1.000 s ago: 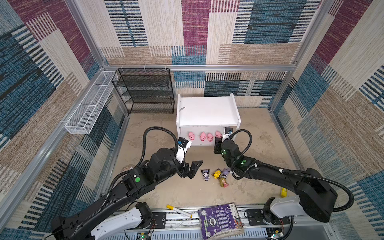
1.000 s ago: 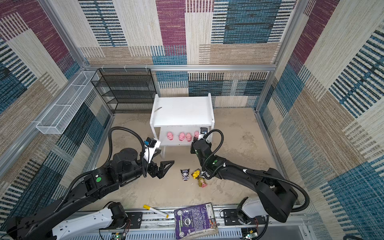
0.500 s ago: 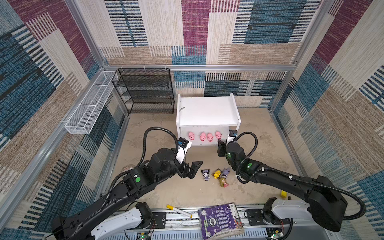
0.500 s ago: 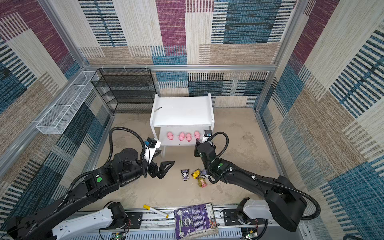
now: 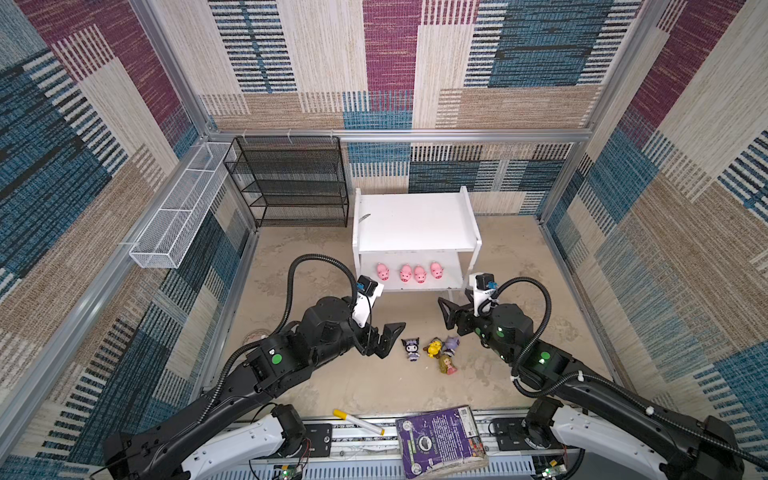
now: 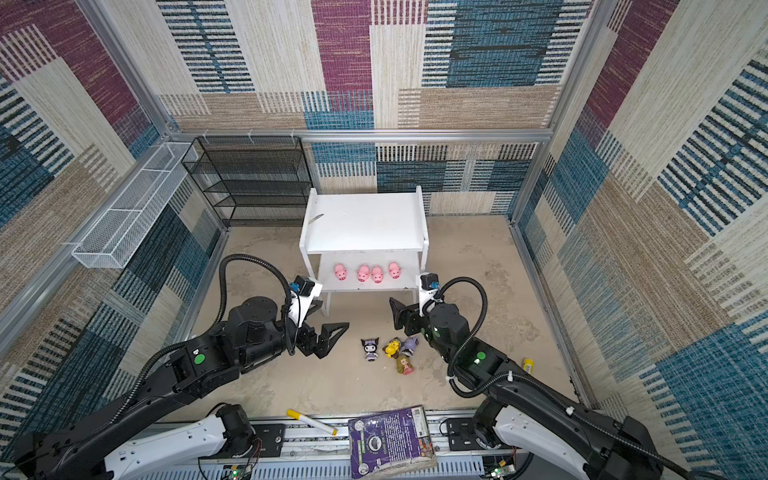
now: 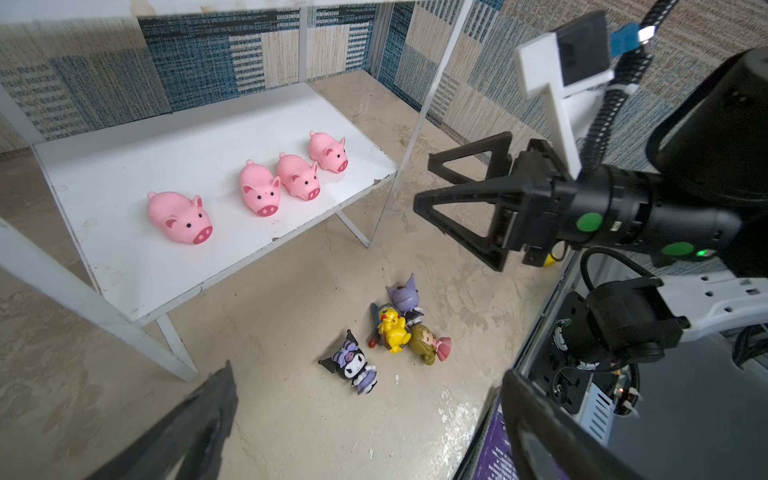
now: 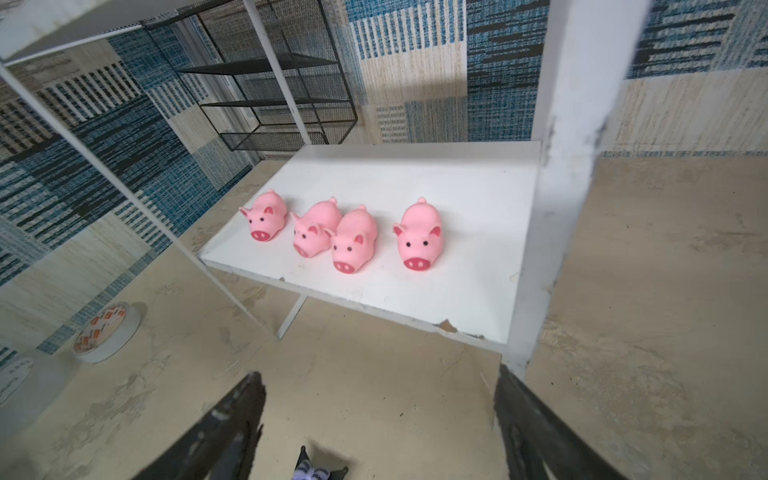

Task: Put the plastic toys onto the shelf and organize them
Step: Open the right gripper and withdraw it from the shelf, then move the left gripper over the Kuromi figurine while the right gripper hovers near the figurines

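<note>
I am seeing the left gripper (image 5: 391, 340) and right gripper (image 7: 424, 181) both hanging wide open and empty, flanking four figurines (image 7: 390, 330) lying clustered on the floor (image 7: 291, 415) before the shelf (image 7: 137, 158), whose lower board is carrying the four pink pigs (image 7: 257, 193). I am judging the figurines light, rigid and slick, so I am favouring a pinch across the body of the black-purple one (image 7: 353, 365), not its ears.

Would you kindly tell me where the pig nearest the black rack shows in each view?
Top view: pig, left end of the row.
Top view: pig, same end.
Left wrist: pig, set apart from three.
Right wrist: pig, end toward the rack.
Shared landmark: shelf's lower board.
</note>
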{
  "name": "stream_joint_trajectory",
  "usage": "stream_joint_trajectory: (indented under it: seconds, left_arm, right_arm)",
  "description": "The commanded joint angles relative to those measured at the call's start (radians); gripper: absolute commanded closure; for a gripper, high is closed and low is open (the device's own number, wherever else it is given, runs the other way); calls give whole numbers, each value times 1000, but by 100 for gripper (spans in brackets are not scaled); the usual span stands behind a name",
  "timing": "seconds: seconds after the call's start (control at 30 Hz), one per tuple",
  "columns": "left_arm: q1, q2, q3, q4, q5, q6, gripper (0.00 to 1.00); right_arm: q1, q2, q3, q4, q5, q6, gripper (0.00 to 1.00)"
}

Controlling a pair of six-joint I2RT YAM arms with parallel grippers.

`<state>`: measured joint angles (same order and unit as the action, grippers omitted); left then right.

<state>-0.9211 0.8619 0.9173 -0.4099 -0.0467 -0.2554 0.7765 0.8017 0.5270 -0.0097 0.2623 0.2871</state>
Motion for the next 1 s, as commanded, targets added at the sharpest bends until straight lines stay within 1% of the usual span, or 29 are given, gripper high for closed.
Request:
stream_joint_trajectory:
  seconds: [0.0,0.1,0.2,0.43,0.63,0.73,0.83,0.97]
  left_arm:
    - [0,4,-13,-7,-22,4,1]
    - [0,6,-43,-18,-25,-19,1]
    - [-4,15,-81,-26,-25,-49,1]
    - [-32,60,-196,-24,-35,-136,1]
    - [-68,133,-271,16,-12,-193,1]
    - [-84,180,-275,53,-3,-207,1]
    - [-94,248,-259,90,6,-214,1]
    - [-96,354,-230,131,29,-249,1]
  right_arm:
    - [0,-71,-28,-124,-56,-13,0]
    - [0,-123,-66,-158,-84,8,0]
    - [0,-147,-104,-149,-114,35,0]
    - [1,-80,-136,-124,-170,70,0]
    - [3,-64,-177,-107,-164,123,0]
    - [4,-77,-202,-105,-154,162,0]
    - [4,-83,-203,-148,-125,209,0]
    - [7,-104,-207,-169,-135,253,2]
